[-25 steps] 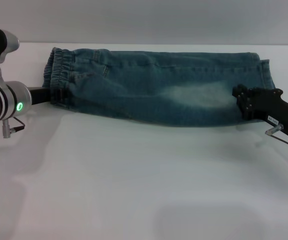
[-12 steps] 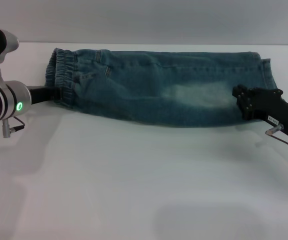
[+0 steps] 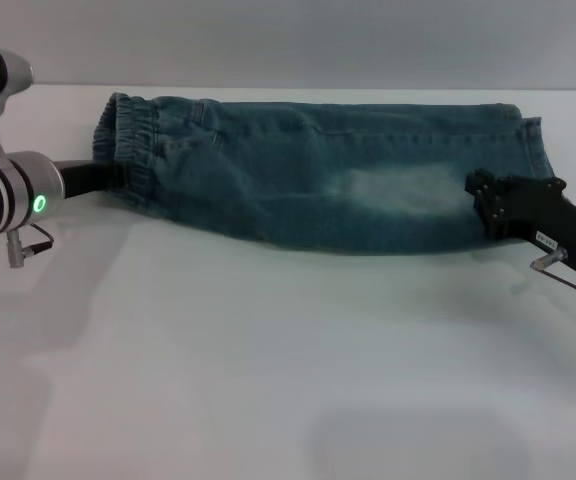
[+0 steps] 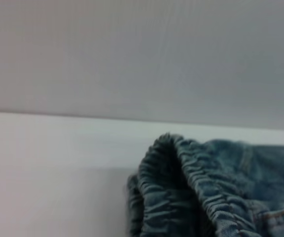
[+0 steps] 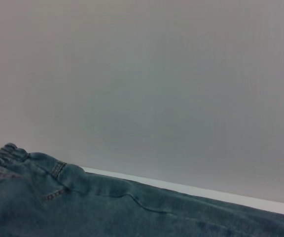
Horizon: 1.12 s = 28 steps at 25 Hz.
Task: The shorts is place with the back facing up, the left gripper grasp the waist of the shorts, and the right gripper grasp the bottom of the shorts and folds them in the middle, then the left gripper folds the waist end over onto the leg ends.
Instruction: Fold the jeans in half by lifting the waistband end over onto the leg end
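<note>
Left gripper [image 3: 108,176]: fingers at the gathered waist of the shorts [image 3: 123,150]; closed. Right gripper [image 3: 480,203]: fingers against the bottom of the shorts [image 3: 513,160]; closure cannot be told. The shorts [image 3: 318,170] lie folded lengthwise across the far white tabletop [image 3: 268,360], blue-green denim with one pale faded patch.

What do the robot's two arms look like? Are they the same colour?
Not quite. The left pincer is thin and black, on a shiny silver cylinder with black rings, a glowing green light and a small looped cable. The right pincer is black and blocky, with a small white label, a pale wrist and a thin cable.
</note>
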Motion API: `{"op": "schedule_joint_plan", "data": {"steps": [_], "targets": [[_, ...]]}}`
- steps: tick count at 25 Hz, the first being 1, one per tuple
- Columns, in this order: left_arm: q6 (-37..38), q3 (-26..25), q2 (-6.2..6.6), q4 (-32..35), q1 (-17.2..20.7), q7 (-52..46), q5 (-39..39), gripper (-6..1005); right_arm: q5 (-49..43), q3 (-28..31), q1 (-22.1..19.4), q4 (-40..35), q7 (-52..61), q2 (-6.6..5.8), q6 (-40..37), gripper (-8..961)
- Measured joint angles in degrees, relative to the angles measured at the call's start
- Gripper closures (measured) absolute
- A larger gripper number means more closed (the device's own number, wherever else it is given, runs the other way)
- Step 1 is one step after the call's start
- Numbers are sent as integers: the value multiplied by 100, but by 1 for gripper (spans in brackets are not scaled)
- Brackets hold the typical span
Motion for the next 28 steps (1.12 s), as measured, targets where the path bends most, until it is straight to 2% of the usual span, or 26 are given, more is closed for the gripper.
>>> {"op": "schedule_joint_plan", "data": {"steps": [2, 5, 6, 7, 15, 16, 20, 28], "targets": [[0, 0, 0, 0, 0, 0, 0, 990, 2, 4, 0, -7, -5, 7, -3, 936], [-5, 121, 8, -774, 370, 12, -146, 990, 4, 14, 0, -11, -36, 17, -10, 942], [-5, 121, 8, -774, 370, 12, -146, 990, 4, 23, 0, -12, -37, 17, -13, 943], [-45, 161, 9, -1179, 574, -15, -167, 990, 6, 29, 0, -12, -37, 17, -12, 945], [-138, 447, 10, -2184, 1101, -30, -404, 991, 70, 18, 40, -30, -14, 33, -57, 953], [-162, 579, 9, -2586, 1287, -30, -443, 991, 88, 7, 73, -40, -20, 38, -61, 953], [-189, 751, 14, -3035, 1494, -29, -536, 991, 88, 21, 148, -63, -30, 43, -64, 954], [-193, 975, 28, -3710, 1754, 16, -768, 991, 213, -11, 589, -432, -5, 48, -235, 953]]}}
